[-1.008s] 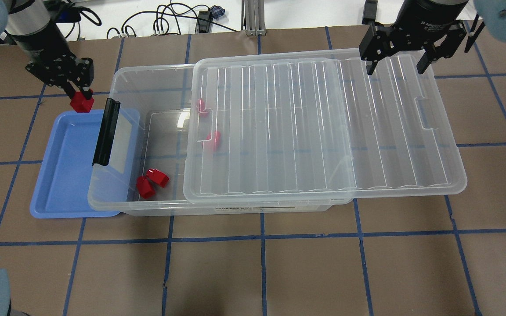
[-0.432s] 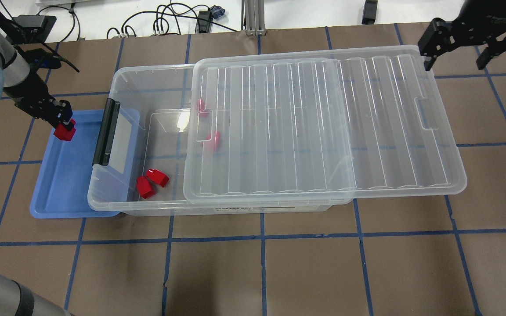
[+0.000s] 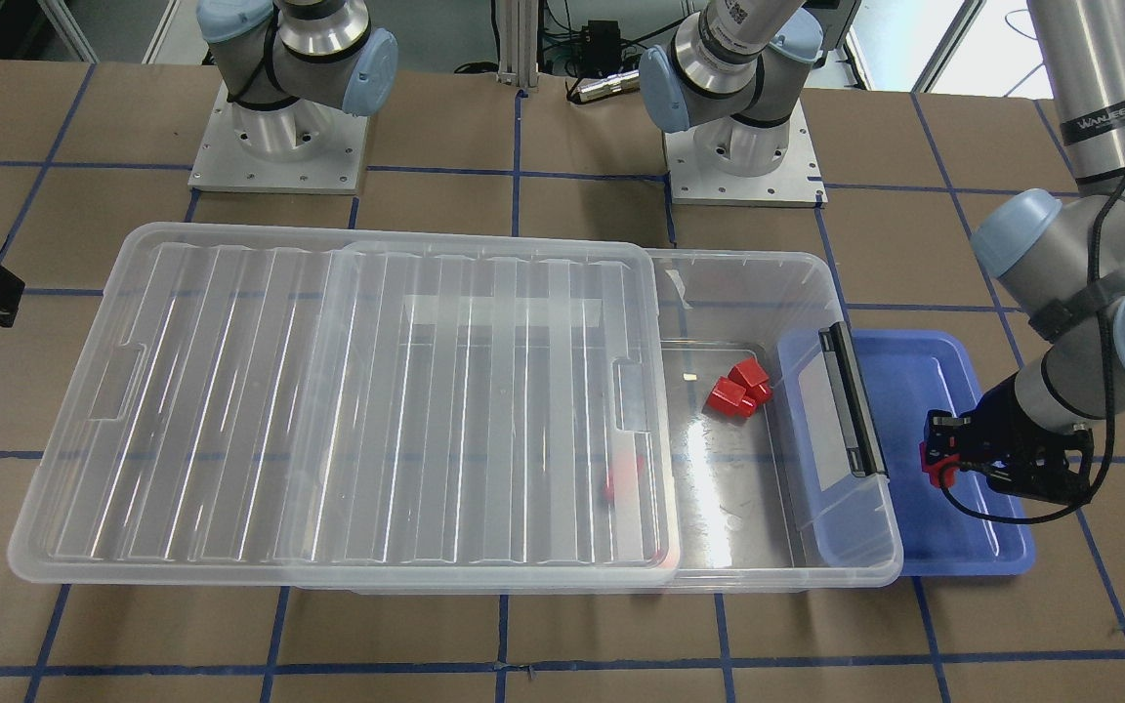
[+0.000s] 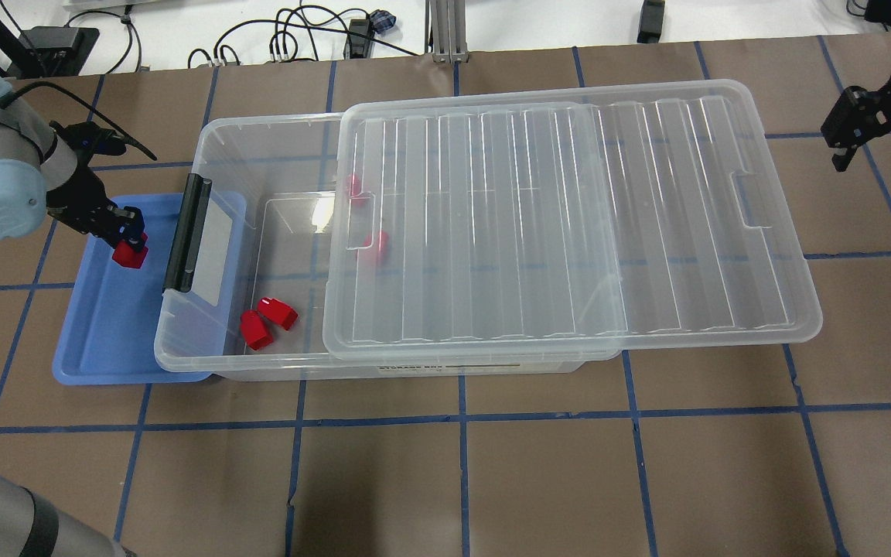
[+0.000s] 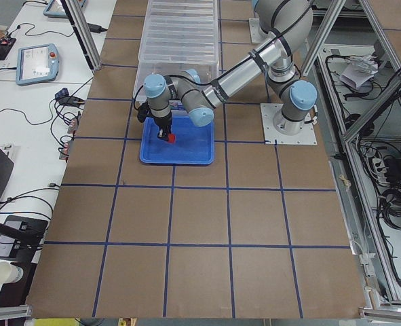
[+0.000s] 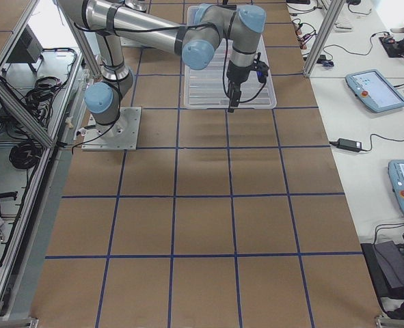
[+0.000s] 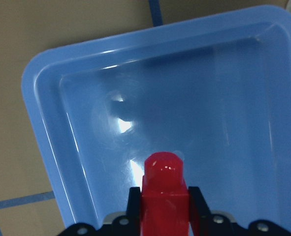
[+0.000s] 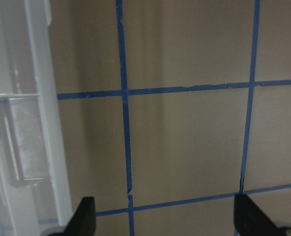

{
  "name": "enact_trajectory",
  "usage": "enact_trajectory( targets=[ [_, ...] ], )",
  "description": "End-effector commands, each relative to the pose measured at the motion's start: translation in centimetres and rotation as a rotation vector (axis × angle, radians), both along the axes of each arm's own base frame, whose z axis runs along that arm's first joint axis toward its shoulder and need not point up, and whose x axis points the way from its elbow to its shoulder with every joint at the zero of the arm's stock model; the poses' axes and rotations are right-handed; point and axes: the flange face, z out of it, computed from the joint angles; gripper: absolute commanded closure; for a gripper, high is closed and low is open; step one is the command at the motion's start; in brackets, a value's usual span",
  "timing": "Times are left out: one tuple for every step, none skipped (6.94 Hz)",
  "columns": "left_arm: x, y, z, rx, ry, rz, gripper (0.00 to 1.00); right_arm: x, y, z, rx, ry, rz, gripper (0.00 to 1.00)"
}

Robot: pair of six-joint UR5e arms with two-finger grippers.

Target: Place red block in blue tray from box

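Observation:
My left gripper is shut on the small red block and holds it just above the far part of the blue tray. In the left wrist view the red block sits between the fingers over the blue tray floor. It also shows in the front view. The clear box lies beside the tray, with its lid slid to the right and its left end uncovered. My right gripper is open and empty, over bare table past the lid's right end.
The box's black latch handle overhangs the tray's right side. A red two-lobed clump lies in the uncovered end of the box. Two more red pieces show through the lid. Cables lie beyond the table's far edge.
My left gripper has carried the red block from the tray's far edge down and inward over the tray. My right gripper has moved right, off the lid, out over the table.

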Motion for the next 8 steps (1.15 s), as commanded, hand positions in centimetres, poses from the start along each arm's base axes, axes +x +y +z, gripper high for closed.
enact_trajectory(
  targets=[
    [-1.3,-0.1,4.6,-0.039,0.001,-0.001,0.00,-1.1,0.8,-5.3,0.020,-0.019,-0.012,0.00],
    [-4.2,0.1,8.9,-0.024,0.028,-0.042,0.00,-1.0,0.1,-5.6,-0.030,0.000,-0.012,0.00],
    [-8.8,1.0,15.4,-0.024,0.029,-0.110,0.00,-0.5,0.1,-6.4,-0.024,-0.010,-0.011,0.00],
    [-12.4,2.1,21.1,-0.006,0.021,-0.111,0.00,1.3,-0.3,-6.7,-0.051,-0.077,-0.014,0.00],
    [-16.4,3.4,24.6,-0.027,0.020,-0.065,0.00,2.0,-0.7,-6.9,-0.076,-0.127,-0.023,0.00],
    [-21.5,4.8,25.9,-0.049,0.008,-0.045,0.00,2.6,-0.8,-6.9,-0.083,-0.125,-0.039,0.00],
    [-26.3,6.7,26.9,-0.065,0.004,0.025,0.00,4.8,-1.2,-6.5,-0.103,-0.119,-0.006,0.00],
    [-27.4,7.4,27.7,-0.082,0.004,0.135,0.00,7.6,-1.6,-6.4,-0.119,-0.114,0.008,0.00]
  ],
)
